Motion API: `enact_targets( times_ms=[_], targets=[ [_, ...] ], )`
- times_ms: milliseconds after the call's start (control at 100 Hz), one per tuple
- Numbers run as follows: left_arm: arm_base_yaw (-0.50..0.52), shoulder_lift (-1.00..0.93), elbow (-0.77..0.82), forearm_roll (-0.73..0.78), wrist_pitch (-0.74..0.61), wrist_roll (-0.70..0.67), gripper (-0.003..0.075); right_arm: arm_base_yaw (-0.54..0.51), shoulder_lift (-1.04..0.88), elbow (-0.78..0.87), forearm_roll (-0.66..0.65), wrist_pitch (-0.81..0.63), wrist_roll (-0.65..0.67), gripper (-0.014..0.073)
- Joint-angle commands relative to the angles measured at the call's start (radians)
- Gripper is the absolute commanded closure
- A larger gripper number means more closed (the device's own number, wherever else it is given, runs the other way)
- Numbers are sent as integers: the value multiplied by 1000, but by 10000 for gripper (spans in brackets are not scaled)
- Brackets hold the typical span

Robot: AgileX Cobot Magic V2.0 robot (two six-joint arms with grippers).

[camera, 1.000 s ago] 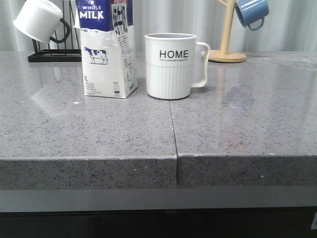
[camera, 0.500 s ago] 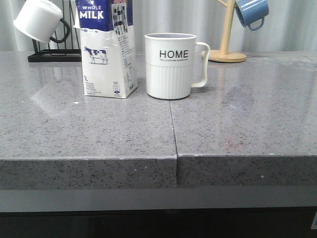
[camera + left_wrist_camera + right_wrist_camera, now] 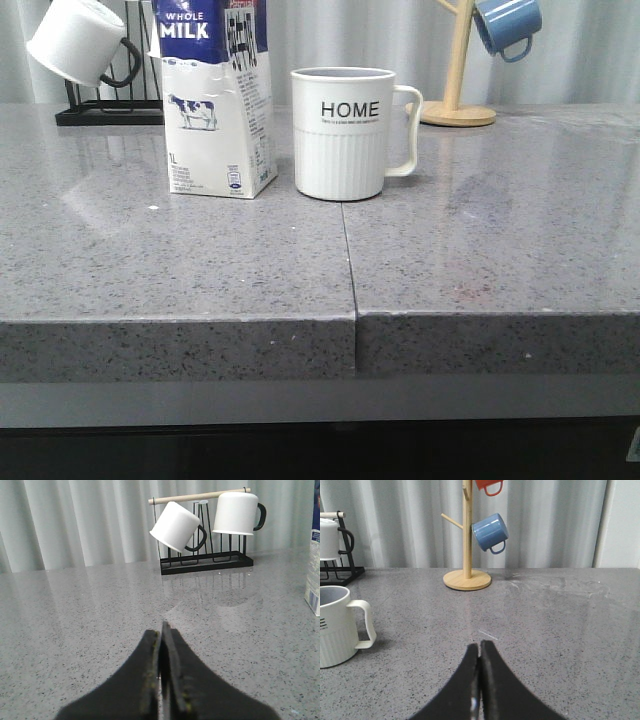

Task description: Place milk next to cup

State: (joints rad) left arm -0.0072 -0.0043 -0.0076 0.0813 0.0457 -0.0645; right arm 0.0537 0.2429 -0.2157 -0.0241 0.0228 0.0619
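The milk (image 3: 215, 100), a tall white-and-dark-blue "WHOLE MILK" carton with a cow picture, stands upright on the grey counter, just left of the cup (image 3: 345, 132), a small gap between them. The cup is a large white ribbed mug with "HOME" lettering, its handle to the right. An edge of the carton shows in the left wrist view (image 3: 314, 560), the cup in the right wrist view (image 3: 337, 625). My left gripper (image 3: 161, 630) is shut and empty, low over bare counter. My right gripper (image 3: 480, 647) is shut and empty. Neither gripper shows in the front view.
A black rack (image 3: 205, 562) with two plain white black-handled mugs (image 3: 176, 526) stands at the back left. A wooden mug tree (image 3: 467, 577) holds a blue mug (image 3: 490, 532) at the back right. A seam (image 3: 348, 255) runs down the counter to its front edge.
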Motion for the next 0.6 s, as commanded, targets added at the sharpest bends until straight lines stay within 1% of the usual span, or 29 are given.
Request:
enact_targets(
  times_ms=[0, 300, 440, 490, 590],
  targets=[
    [2, -32, 51, -6, -81, -9, 741, -6, -28, -3, -8, -78, -13, 713],
    [2, -32, 51, -6, -81, -9, 741, -6, -279, 168, -12, -78, -13, 713],
    [2, -32, 51, -6, -79, -9, 741, -6, -270, 227, -17, -93, -8, 713],
    [2, -32, 51, -6, -79, -9, 741, -6, -271, 225, -17, -59, -5, 713],
    [2, -32, 51, -6, -79, -9, 741, -6, -272, 225, -26, -54, -5, 713]
  ],
)
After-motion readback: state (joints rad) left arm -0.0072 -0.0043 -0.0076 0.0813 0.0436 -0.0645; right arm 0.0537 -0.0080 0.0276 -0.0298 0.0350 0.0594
